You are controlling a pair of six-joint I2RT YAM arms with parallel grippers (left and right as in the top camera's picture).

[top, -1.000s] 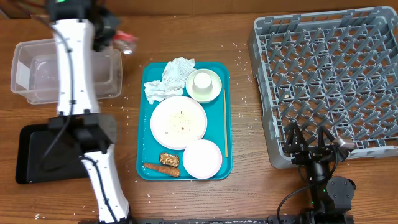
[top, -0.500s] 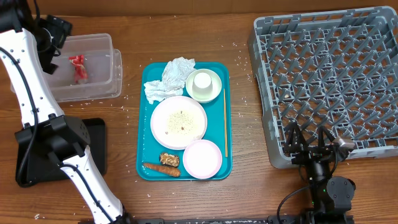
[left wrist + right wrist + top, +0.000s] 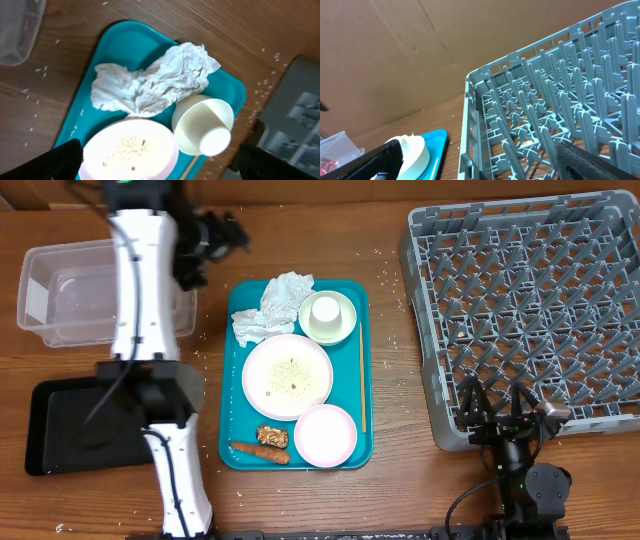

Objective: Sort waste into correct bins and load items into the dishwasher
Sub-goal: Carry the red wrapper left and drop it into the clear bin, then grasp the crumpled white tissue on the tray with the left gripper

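Left jaws: spread wide, empty, hovering over the worktop (image 3: 300, 230) between clear tub (image 3: 45, 290) and teal tray (image 3: 233, 395). We judge they are lined up for the crumpled tissue (image 3: 155, 82).
Right jaws: parted, holding nothing, parked at the grey rack (image 3: 530, 300) edge, likely awaiting dishes.
On the teal tray: tissue, 1 cup (image 3: 326, 315), 1 plate (image 3: 262, 385) with rice grains (image 3: 290, 375), 1 bowl (image 3: 325, 435), carrot (image 3: 260, 451), brown chunk (image 3: 272, 435).
Hidden: the left arm (image 3: 140, 290) covers much of the tub and black tray (image 3: 60, 430); wrapper unseen overhead.
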